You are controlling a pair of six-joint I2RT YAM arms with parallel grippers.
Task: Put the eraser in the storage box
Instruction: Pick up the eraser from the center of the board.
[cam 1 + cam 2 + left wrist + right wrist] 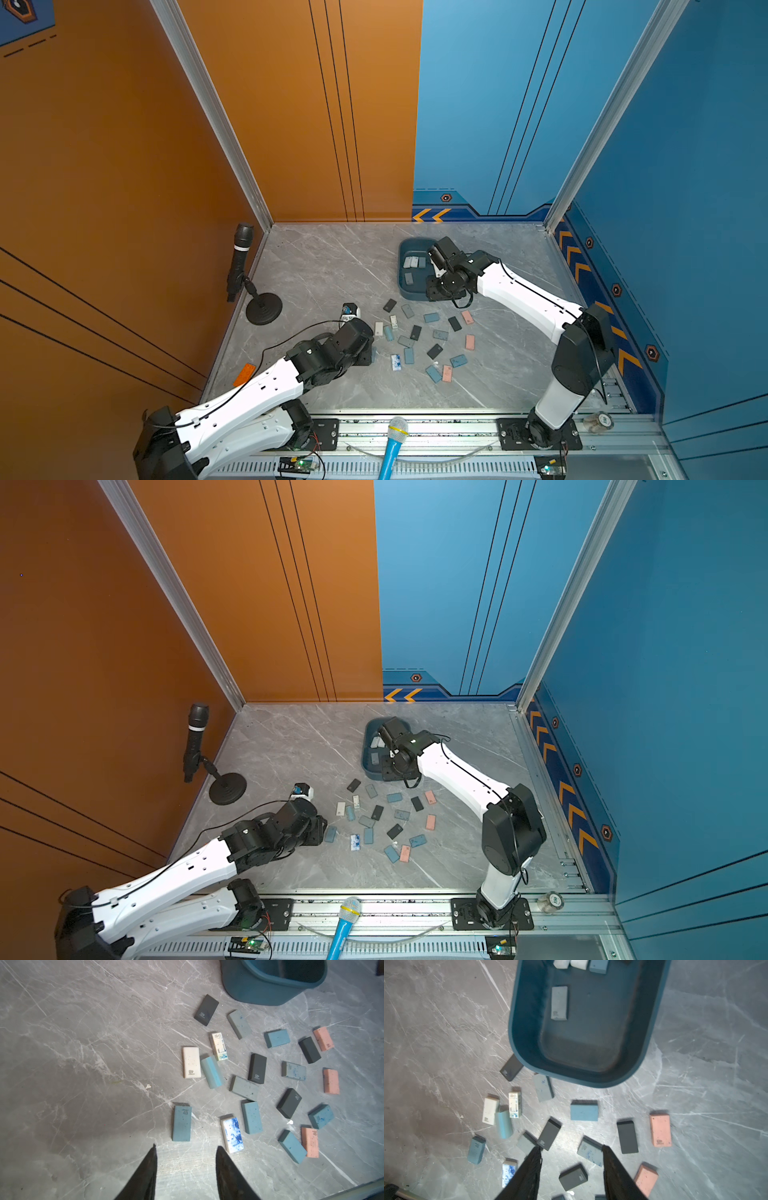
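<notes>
The storage box [404,286] is a dark teal tub at the table's back middle, also seen in the wrist views [259,987] [517,1028]. A grey eraser [559,1002] lies on its floor, with others at its far end. Several erasers in blue, grey, black, pink and white are scattered on the table in front of it. My left gripper [186,1146] is low and open, with bare table between its fingers. A blue 4B eraser [181,1123] lies just past its tips. My right gripper [572,1146] hangs open and empty high over the box's near edge, above a black eraser [573,1177] on the table.
A black microphone on a round stand [249,282] is at the table's left edge. A small white and blue device [349,311] sits near the left wrist, and an orange strip [244,374] lies beside the left arm. A blue microphone [392,444] leans on the front rail.
</notes>
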